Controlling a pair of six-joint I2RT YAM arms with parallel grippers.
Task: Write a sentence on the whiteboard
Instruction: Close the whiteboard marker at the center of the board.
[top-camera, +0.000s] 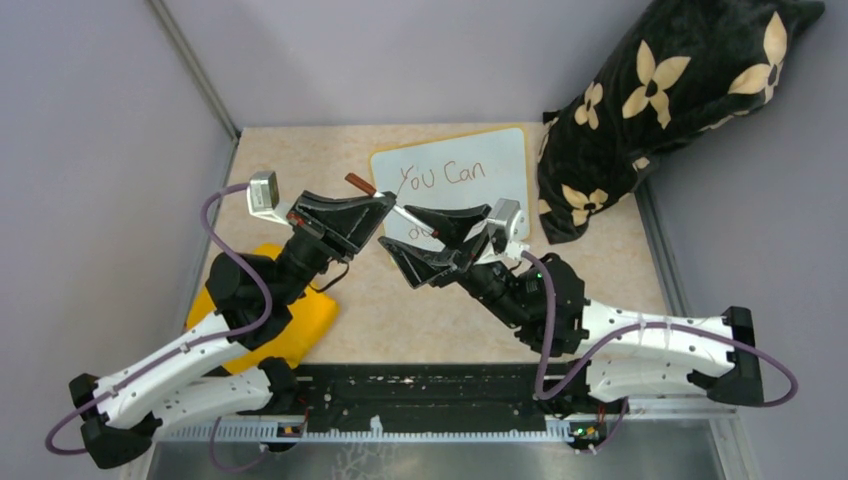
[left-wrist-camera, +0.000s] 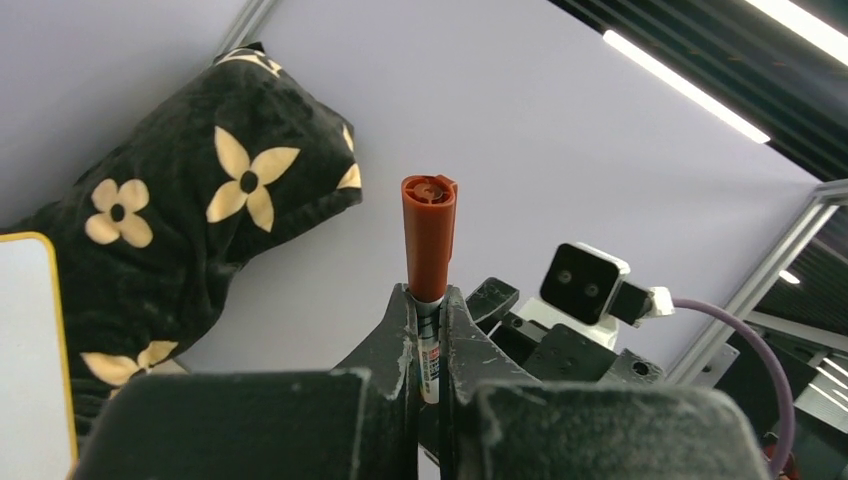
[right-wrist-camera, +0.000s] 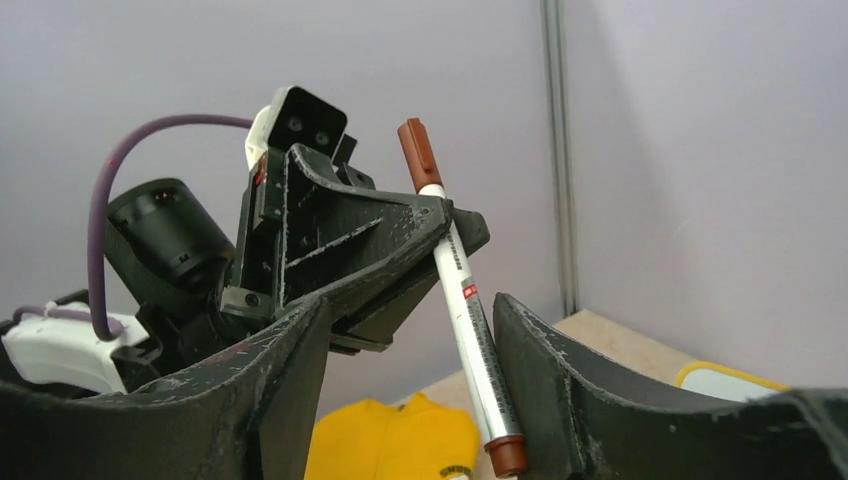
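Left gripper (left-wrist-camera: 428, 300) shut tight on a whiteboard marker (left-wrist-camera: 428, 230), fingers pinching the white barrel just under its orange-brown end, which sticks out past the fingertips. Right gripper (top-camera: 398, 232) open: jaws stand apart with the lower part of the marker between them, close beside one finger; contact there cannot be told. Marker is white-bodied with printed label, brown-red at both ends, and is held slantwise in the air above the near left corner of the whiteboard (top-camera: 490, 150). The two grippers meet nose to nose over that corner, left one coming in from the whiteboard's left, right one from its near side. Whiteboard lies flat on the tan table (top-camera: 400, 320), yellow frame showing. The sentence (top-camera: 440, 177) reads "You Can" on the top line; second line mostly hidden under the right gripper. A black cushion with cream flowers (top-camera: 600, 130) leans just right of the whiteboard, against the wall. A yellow fabric item (top-camera: 310, 320) lies well left and nearer than the whiteboard, partly under the left arm.
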